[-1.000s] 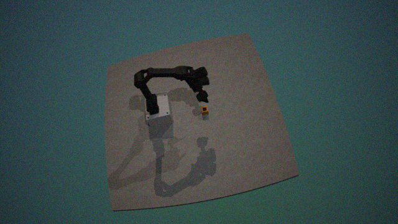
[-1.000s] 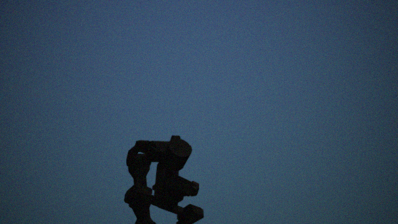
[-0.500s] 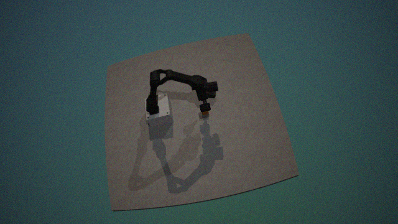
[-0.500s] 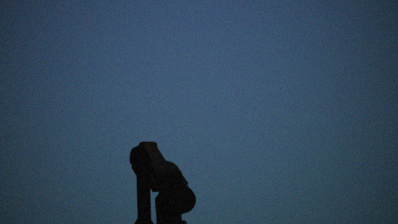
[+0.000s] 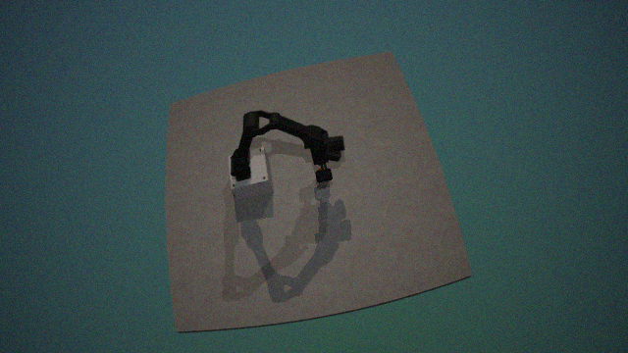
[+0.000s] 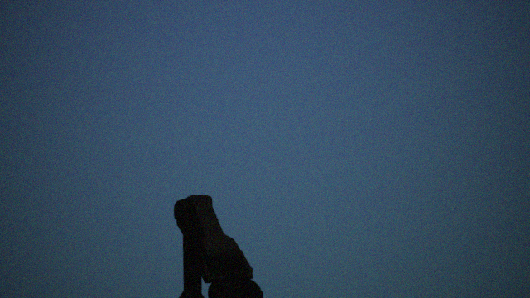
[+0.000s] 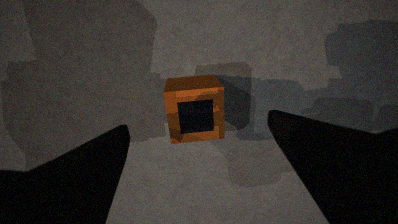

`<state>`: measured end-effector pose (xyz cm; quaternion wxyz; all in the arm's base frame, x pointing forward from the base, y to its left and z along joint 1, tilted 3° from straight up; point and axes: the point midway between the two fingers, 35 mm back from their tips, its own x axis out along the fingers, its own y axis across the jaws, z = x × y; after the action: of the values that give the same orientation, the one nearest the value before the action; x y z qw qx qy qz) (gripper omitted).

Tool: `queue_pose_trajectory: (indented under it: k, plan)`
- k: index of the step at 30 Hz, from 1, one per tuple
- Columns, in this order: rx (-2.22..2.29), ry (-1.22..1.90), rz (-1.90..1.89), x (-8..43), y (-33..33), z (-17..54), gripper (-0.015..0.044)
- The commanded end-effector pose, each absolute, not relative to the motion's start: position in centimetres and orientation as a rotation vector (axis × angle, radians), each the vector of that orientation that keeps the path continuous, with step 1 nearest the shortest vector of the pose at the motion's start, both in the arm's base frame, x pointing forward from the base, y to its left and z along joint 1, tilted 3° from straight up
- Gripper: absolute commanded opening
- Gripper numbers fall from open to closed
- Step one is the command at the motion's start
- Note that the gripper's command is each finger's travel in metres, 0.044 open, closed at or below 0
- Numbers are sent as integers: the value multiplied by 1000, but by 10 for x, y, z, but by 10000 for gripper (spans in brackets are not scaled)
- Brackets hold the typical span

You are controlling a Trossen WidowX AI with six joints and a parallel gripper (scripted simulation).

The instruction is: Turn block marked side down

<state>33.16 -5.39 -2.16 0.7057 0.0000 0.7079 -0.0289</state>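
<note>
The small orange block [image 7: 195,110] sits on the table [image 5: 392,196] [image 7: 280,45] in the wrist view. Its marked side, a dark square, faces up toward the camera. My gripper [image 5: 324,176] [image 7: 199,124] is open, pointing down above the block, with one fingertip out to each side of it in the wrist view. Nothing is held. The block is slightly turned and a little left of the middle between the fingers. In the top view the gripper hides nearly all of the block. The exterior view shows neither the block nor the fingertips.
The arm's pale box-shaped base [image 5: 253,198] stands to the left of the gripper in the top view. The arm's shadows fall across the table and around the block. The table's edges are far from the block.
</note>
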Motion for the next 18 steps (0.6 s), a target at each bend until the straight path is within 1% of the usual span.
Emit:
queue_pose_trajectory:
  k: [1,17,18]
  plan:
    - [5,1578,-62,330,-53,-29,440]
    - [5,1579,-62,330,-54,-53,440]
    - [5,1579,-62,330,-54,-53,414]
